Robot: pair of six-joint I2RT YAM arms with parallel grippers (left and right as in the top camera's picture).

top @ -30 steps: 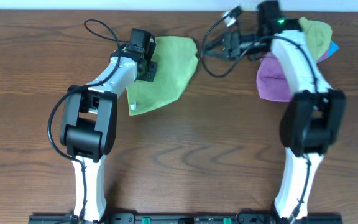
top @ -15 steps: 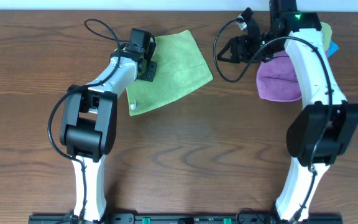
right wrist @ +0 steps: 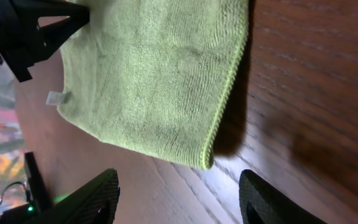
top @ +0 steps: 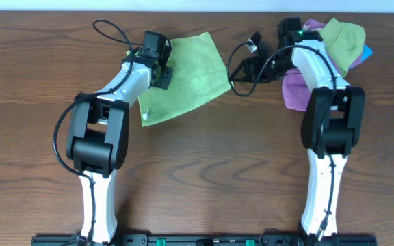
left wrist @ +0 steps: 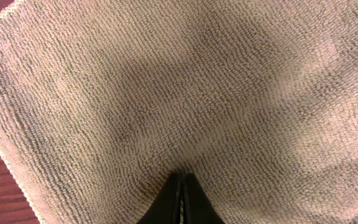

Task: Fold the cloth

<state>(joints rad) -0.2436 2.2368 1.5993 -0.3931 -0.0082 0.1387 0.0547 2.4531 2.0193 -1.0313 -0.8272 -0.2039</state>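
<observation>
The left gripper (left wrist: 180, 198) has its black jaws clenched tight together, tips sunk into the pile of the lime-green square microfibre cloth (left wrist: 185, 87); whether any fabric is nipped between them cannot be told. The right gripper (right wrist: 179, 199) stands released, its fingers (right wrist: 95, 196) spread wide above the brown wooden table (right wrist: 303, 74), just off the cloth's right-hand corner and touching nothing. The cloth lies spread flat on the far side of the table, left of centre, turned cornerwise; its small white tag (right wrist: 56, 98) sits at the edge nearest the left arm. A bunched purple cloth (top: 296, 89) and a duller green cloth (top: 340, 37) lie together by the right arm.
</observation>
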